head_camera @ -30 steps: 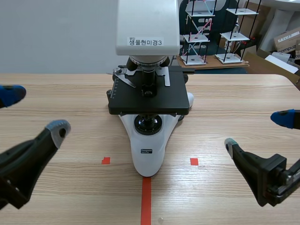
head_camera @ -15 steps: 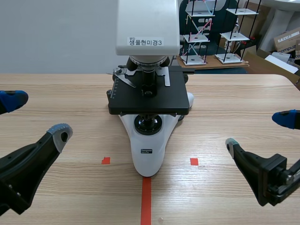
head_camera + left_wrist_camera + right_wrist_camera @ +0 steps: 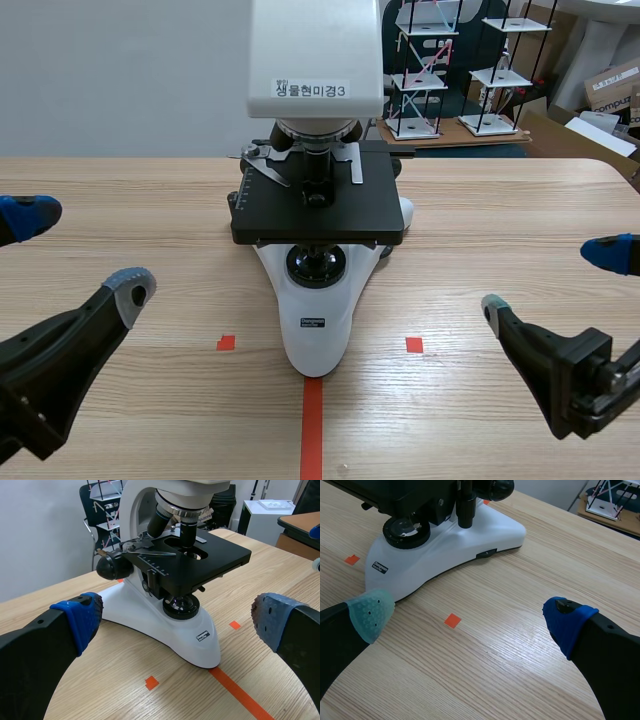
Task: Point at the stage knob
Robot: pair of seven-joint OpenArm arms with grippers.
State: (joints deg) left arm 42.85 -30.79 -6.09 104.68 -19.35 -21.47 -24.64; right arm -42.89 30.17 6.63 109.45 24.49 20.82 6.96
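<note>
Wide open, left pincer (image 3: 80, 248) and right pincer (image 3: 551, 280) flank the microscope (image 3: 316, 215).

Microscope (image 3: 316, 215) btwn two open jaws

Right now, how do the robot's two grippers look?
Both are black, each with two thick curved fingers. The left gripper has one bright blue pad and one greyer dotted blue pad; the right gripper has one grey-green dotted pad and one blue pad.
</note>
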